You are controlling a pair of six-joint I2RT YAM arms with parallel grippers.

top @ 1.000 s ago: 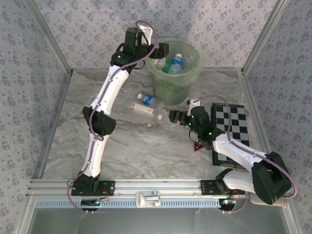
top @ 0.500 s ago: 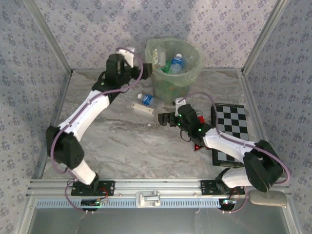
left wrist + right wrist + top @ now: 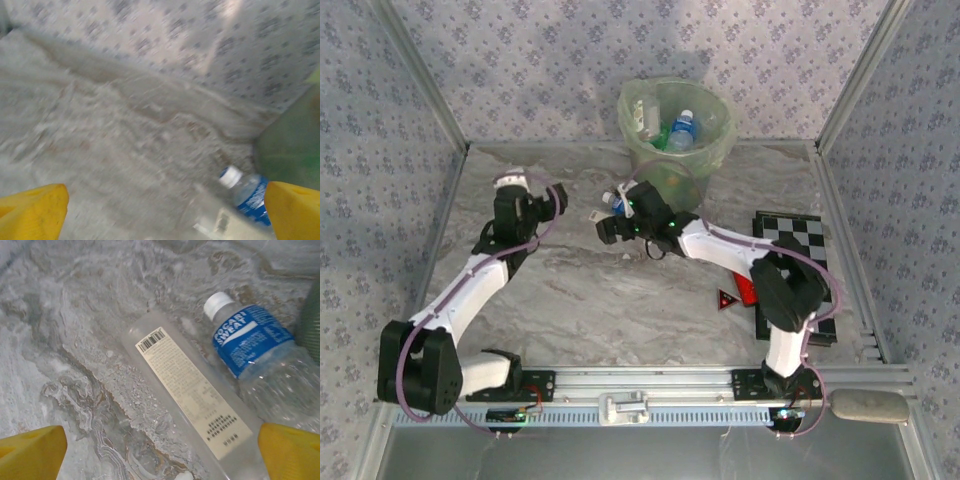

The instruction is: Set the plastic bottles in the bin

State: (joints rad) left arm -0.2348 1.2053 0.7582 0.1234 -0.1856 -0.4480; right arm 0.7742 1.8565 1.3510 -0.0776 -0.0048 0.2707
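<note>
Two plastic bottles lie on the table in front of the bin (image 3: pixel 677 150): a clear one with a blue label (image 3: pixel 250 340) and a clear flat one with a pale printed label (image 3: pixel 195 400). My right gripper (image 3: pixel 162 460) hovers open just above them, its yellow fingertips (image 3: pixel 30 452) on either side of the flat bottle. From above, the right gripper (image 3: pixel 607 230) covers part of both. My left gripper (image 3: pixel 557 200) is open over bare table to their left, facing the blue-labelled bottle (image 3: pixel 250 195). More bottles (image 3: pixel 682 130) lie inside the bin.
A checkerboard (image 3: pixel 800 260) lies at the right, with a small red triangle (image 3: pixel 727 298) and a red tube (image 3: pixel 746 290) at its near left corner. Patterned walls close in the table on three sides. The right arm stretches across the table's middle.
My left arm has pulled back from the bin's rim and come down to the left over the table. My right arm has swept left from the checkerboard to the two lying bottles.
</note>
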